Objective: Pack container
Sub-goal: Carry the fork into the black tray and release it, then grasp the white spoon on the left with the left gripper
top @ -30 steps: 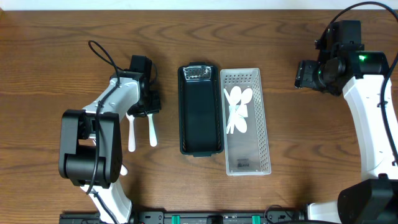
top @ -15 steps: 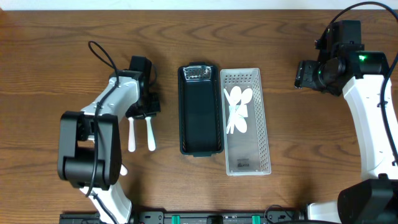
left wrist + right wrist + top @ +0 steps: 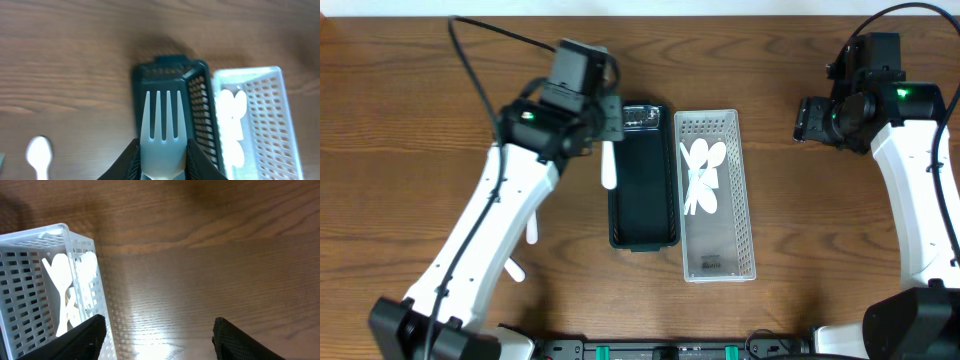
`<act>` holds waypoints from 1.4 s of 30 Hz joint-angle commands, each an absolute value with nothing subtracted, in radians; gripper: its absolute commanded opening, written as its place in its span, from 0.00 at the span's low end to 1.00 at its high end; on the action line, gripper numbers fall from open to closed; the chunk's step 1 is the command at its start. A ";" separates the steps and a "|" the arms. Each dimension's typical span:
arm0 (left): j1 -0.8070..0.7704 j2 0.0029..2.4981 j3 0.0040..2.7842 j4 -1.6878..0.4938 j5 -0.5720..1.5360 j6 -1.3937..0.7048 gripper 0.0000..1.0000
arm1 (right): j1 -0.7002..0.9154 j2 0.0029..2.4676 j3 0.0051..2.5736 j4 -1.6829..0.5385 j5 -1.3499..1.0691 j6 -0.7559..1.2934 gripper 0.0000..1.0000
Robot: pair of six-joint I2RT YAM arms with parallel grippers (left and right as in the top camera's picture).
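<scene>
Left hand (image 3: 162,162), clamped on a white plastic fork (image 3: 161,120), has carried it over the black slotted plastic basket (image 3: 645,200) beneath, ready for release.

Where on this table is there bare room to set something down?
The widest bare wood lies between the white basket and the right arm. The black basket looks empty inside, as is the white basket's near end past its spoons. Crowded on the left: the left pincer holds a fork at the black basket's edge, loose white cutlery beneath its arm.
</scene>
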State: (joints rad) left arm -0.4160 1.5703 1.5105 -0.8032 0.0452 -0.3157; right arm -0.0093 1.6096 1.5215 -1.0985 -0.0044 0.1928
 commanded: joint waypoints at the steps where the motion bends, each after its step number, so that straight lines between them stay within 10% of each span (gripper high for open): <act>1: -0.456 1.668 1.496 -0.794 0.033 -0.383 0.06 | -0.012 1.609 1.516 -1.096 -0.008 0.178 0.72; 13: -0.504 1.895 1.497 -0.783 0.045 -0.383 0.07 | -0.012 1.609 1.516 -1.097 -0.008 0.178 0.73; 17: -0.503 1.871 1.511 -0.781 0.044 -0.357 0.61 | -0.012 1.609 1.516 -1.096 -0.008 0.177 0.75; 22: -0.492 1.777 1.532 -0.788 0.023 -0.318 0.99 | -0.012 1.609 1.516 -1.096 -0.004 0.169 0.75; 42: -0.009 1.701 1.337 -0.911 -0.020 -0.297 0.98 | -0.013 1.609 1.516 -1.092 -0.001 0.159 0.75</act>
